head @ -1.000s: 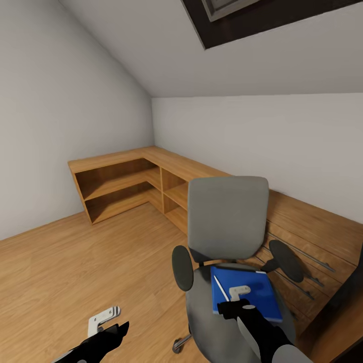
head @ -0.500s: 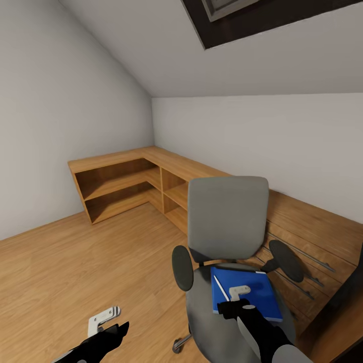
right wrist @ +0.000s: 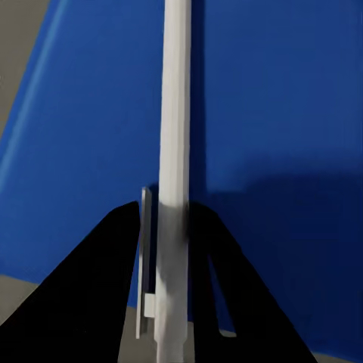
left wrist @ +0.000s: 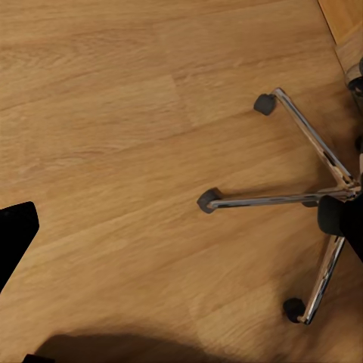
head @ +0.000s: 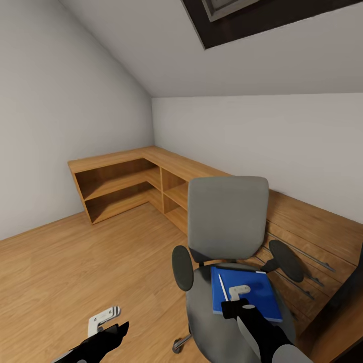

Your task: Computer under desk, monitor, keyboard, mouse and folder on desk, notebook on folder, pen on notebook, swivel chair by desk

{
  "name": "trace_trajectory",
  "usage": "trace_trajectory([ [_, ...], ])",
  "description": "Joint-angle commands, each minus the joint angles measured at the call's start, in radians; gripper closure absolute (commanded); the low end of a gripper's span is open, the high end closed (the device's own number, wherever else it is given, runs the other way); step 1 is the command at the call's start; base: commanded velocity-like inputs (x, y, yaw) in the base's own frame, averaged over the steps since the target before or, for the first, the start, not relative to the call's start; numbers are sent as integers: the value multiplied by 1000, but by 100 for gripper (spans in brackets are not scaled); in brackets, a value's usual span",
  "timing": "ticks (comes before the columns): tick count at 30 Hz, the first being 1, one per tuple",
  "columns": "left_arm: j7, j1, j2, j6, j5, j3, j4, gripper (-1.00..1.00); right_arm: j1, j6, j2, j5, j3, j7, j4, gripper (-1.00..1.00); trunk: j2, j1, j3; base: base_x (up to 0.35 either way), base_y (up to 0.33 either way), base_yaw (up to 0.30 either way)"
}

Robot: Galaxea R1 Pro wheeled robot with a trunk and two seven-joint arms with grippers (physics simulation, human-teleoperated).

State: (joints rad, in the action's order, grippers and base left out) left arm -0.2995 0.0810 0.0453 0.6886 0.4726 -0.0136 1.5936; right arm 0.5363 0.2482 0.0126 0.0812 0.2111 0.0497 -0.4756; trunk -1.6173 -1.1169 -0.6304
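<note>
The grey swivel chair stands low in the head view, right of centre, with the blue folder flat on its seat. My right gripper hovers over the folder's near left part and is shut on the thin white pen. Seen from the right wrist, the pen runs straight out from between the black fingers of the gripper, close above the folder. My left gripper hangs open over the floor to the left of the chair. The chair's chrome base shows in the left wrist view.
A low L-shaped wooden shelf unit runs along the far walls. A light wooden drawer unit stands right behind the chair. Something dark cuts in at the right edge. Open wooden floor lies to the left.
The pen's far end has swung slightly to the right in my right gripper, so it points straighter across the folder. The left arm and the chair have not moved.
</note>
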Motion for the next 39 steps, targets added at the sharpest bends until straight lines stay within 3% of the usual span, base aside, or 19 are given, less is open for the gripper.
trace_trajectory([
  [1, -7, 0, 1, 3, 11, -1, 2, -100, 1, 5, -1, 11, 7, 6, -1, 100, 0, 0, -1, 0, 0, 0],
  [14, -7, 0, 1, 2, 11, -2, 2, -100, 1, 17, -2, 11, 7, 6, -18, 100, 0, 0, -1, 0, 0, 0],
  [30, -15, 0, 0, 2, 9, -2, 0, -100, 1, 19, -2, 11, 6, 6, -39, 100, 112, 61, 49, -1, 0, 0],
  [35, -15, 0, 0, 1, 8, 0, -68, -100, -3, 40, -4, 12, 5, 6, -134, 100, 147, 81, 65, -227, 0, 0],
  [39, -11, 0, -2, -43, -1, -3, -151, -100, -54, 118, -25, 17, 3, 6, -335, 100, 175, 96, 78, -302, 0, 0],
])
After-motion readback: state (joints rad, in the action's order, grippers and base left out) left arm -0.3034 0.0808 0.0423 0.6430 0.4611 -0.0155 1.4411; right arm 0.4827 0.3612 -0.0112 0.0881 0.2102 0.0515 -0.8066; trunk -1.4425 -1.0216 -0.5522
